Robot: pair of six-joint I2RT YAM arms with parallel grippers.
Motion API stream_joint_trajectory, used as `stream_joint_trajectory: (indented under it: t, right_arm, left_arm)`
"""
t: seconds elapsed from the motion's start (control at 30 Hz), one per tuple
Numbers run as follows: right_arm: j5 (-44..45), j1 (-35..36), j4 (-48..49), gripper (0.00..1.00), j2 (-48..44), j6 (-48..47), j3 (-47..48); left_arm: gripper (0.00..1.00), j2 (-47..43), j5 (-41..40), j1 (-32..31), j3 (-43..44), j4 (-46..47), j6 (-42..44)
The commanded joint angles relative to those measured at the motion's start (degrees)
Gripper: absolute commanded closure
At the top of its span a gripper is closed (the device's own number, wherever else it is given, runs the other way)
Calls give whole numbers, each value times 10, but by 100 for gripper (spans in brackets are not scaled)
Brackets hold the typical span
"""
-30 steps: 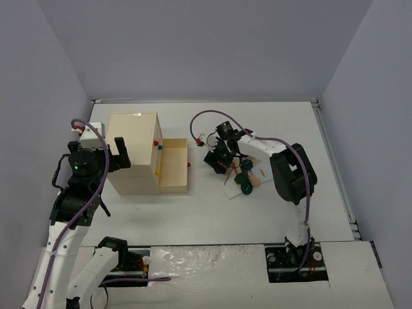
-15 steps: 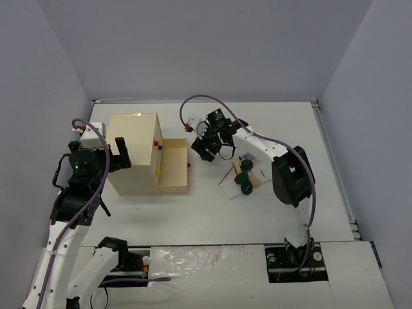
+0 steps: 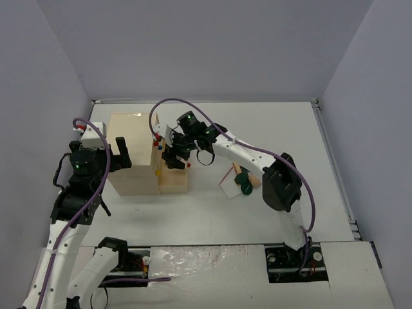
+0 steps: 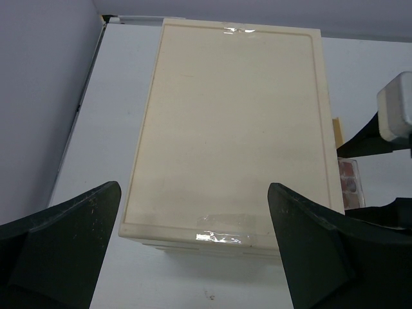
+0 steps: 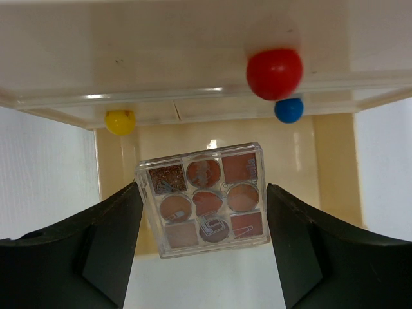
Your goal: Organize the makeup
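My right gripper (image 5: 205, 212) is shut on a clear square palette (image 5: 205, 199) of brown and pink shades and holds it over the open lower drawer (image 3: 174, 181) of the cream box (image 3: 132, 151). In the top view this gripper (image 3: 172, 159) is at the box's right face. The palette's edge also shows in the left wrist view (image 4: 349, 183). The other makeup lies to the right: dark green compacts (image 3: 244, 187), a beige piece (image 3: 253, 180), a pink pencil (image 3: 227, 174) and a white card (image 3: 230, 191). My left gripper (image 4: 193, 193) is open above the box's left end.
The box front carries a red knob (image 5: 274, 72), a blue knob (image 5: 288, 110) and a yellow knob (image 5: 120, 121). The right arm stretches across the table's middle. Grey walls close in the table's left, back and right sides.
My right gripper has carried the palette leftward from the makeup pile to the box's open drawer. The left arm has not moved.
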Motion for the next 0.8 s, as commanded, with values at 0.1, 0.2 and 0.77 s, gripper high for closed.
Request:
stream_joint_trajectory:
  t: [0.1, 0.2, 0.77]
  right_arm:
    - [-13, 0, 25, 34, 28, -5, 2]
    - [11, -1, 30, 26, 18, -1, -10]
    - [202, -146, 57, 0, -150, 149, -162]
  left_arm:
    - [3, 6, 6, 4, 13, 41, -5]
    - [3, 6, 7, 4, 13, 41, -6]
    - [3, 9, 9, 5, 14, 38, -8]
